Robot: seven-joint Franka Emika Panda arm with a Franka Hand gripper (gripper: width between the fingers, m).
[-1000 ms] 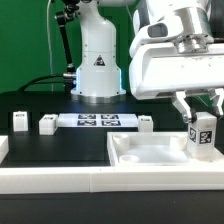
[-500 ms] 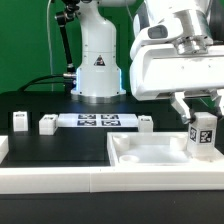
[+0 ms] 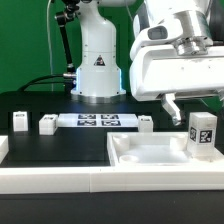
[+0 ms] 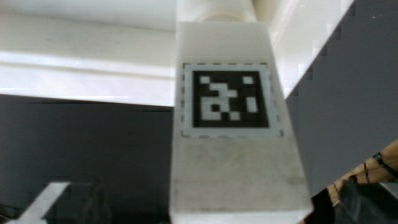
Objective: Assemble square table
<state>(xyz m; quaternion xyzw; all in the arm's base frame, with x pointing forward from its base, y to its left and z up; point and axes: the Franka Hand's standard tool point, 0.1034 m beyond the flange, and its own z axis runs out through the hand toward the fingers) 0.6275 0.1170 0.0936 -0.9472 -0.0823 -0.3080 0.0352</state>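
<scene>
Leg peg (image 3: pixel 203 133) upright on square top (image 3: pixel 150 152); wrist view resolves tag (image 4: pixel 230 97) pattern.

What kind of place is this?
Probably a robotics lab bench: a white robot arm mounted at a black table, a green backdrop, and a marker board of printed tags.

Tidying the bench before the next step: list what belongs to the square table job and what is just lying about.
Job in hand: square top; upright leg at its corner; loose legs; pincer, open above the upright leg.
Lying about: marker board; long white rail.
</scene>
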